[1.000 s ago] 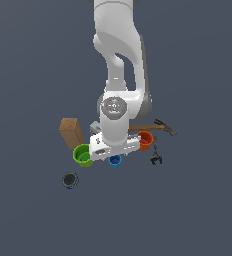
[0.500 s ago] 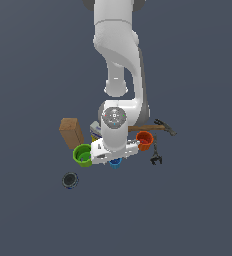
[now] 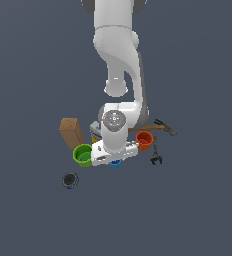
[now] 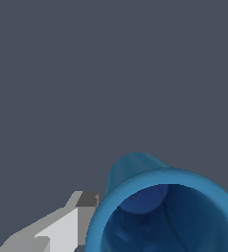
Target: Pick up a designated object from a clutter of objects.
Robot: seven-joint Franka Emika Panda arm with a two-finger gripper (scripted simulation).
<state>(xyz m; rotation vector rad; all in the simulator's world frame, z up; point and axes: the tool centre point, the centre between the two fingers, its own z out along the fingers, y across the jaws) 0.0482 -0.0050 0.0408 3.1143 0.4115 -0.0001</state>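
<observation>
One cup matters: the blue cup (image 4: 160, 211), right under the pincer (image 3: 115, 159) on the worktop (image 3: 198, 210), between the green cup (image 3: 81, 153) and orange cup (image 3: 144, 139). One finger (image 4: 57, 229) sits beside its rim; whether the jaws are apart or clamped, I cannot tell. Straddle the cup, close gently, then lift straight up, clear of both neighbours.

blue cup (image 3: 115, 164) mostly behind arm, claw (image 3: 115, 161) fingertips hidden
</observation>
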